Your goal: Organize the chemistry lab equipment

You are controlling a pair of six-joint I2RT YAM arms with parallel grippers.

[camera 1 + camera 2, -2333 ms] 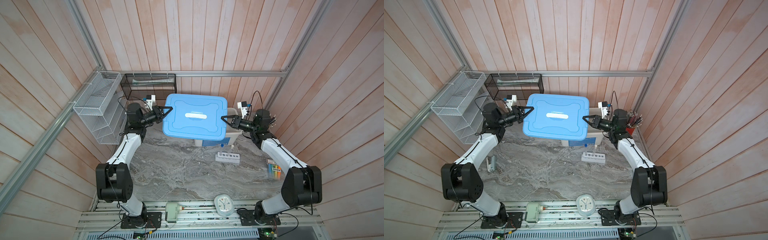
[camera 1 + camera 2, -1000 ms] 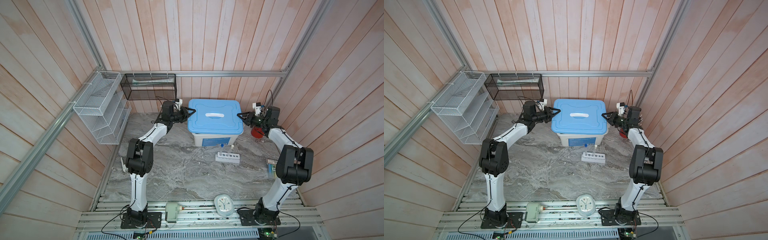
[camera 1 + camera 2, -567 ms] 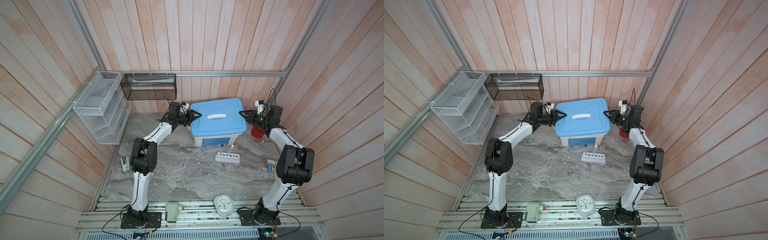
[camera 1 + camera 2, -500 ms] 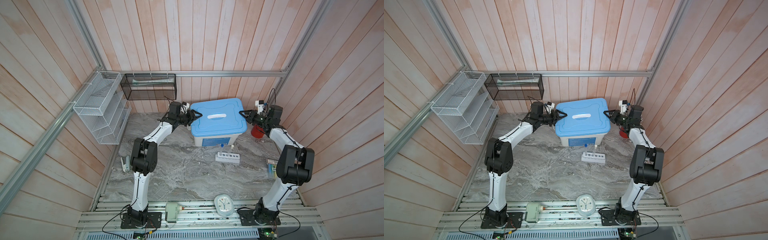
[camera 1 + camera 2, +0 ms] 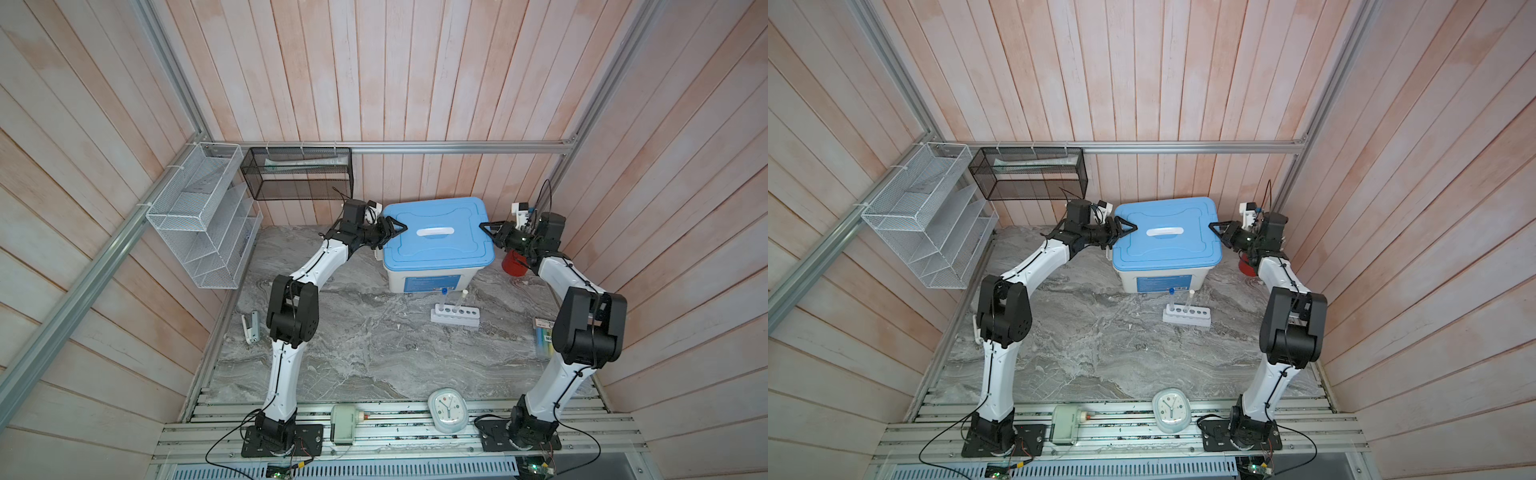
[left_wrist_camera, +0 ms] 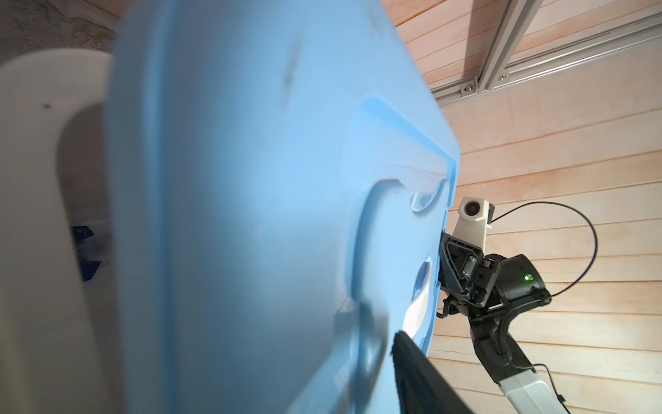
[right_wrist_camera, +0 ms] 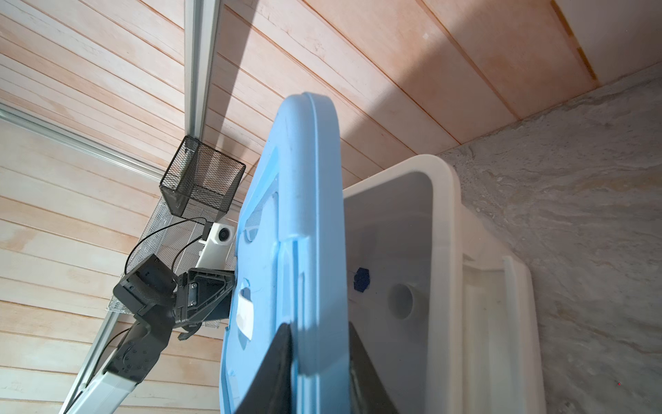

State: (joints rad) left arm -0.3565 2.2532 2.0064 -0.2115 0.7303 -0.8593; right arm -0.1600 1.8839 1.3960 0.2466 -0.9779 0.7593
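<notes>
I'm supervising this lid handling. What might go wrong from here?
The right gripper has its fingers clamped on the blue lid, which stands off the white bin there; let go now, it may seat askew. The right arm is close by the red cup and might tip it.

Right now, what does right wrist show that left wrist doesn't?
Right wrist only: a round pale thing in the bin, the black basket and the left arm. Left wrist only: the right arm. Both: the blue lid, the white bin and a dark blue thing inside it.
</notes>
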